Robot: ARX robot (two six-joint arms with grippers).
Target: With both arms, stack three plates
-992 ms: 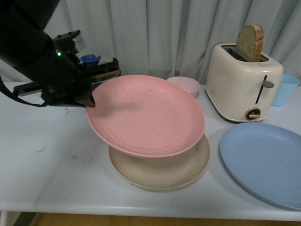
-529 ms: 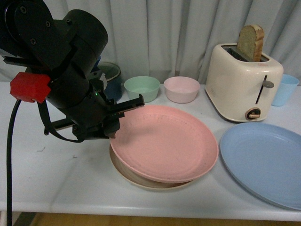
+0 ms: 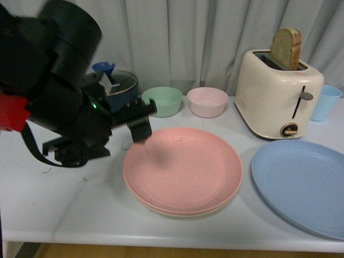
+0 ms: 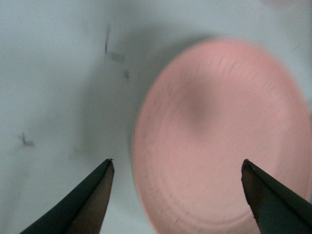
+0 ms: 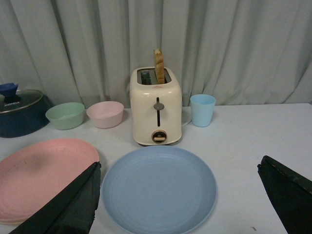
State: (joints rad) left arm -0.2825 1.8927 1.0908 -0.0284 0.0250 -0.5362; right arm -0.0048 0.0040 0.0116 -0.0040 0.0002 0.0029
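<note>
Front cam: the matte pink plate [image 3: 183,169] lies flat on the beige plate [image 3: 185,214], and the blue plate [image 3: 301,185] sits alone off to the right, so I'd say stack one's done. Left wrist: the left gripper [image 4: 176,162] is spread wide and empty over the pink rim. Right wrist: the right gripper [image 5: 179,166] is gaping too, facing the shallow blue one, and next it'll probably need a finger under that thin rim.

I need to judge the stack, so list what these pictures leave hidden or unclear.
beige plate: front view, covered by the pink plate; only a thin rim shows.
blue plate: front view, cut off by right edge.
pink plate: left wrist view, blurred.
right gripper: only fingertips in right wrist view; absent from front view.
dark pot: front view, partly behind the left arm.
</note>
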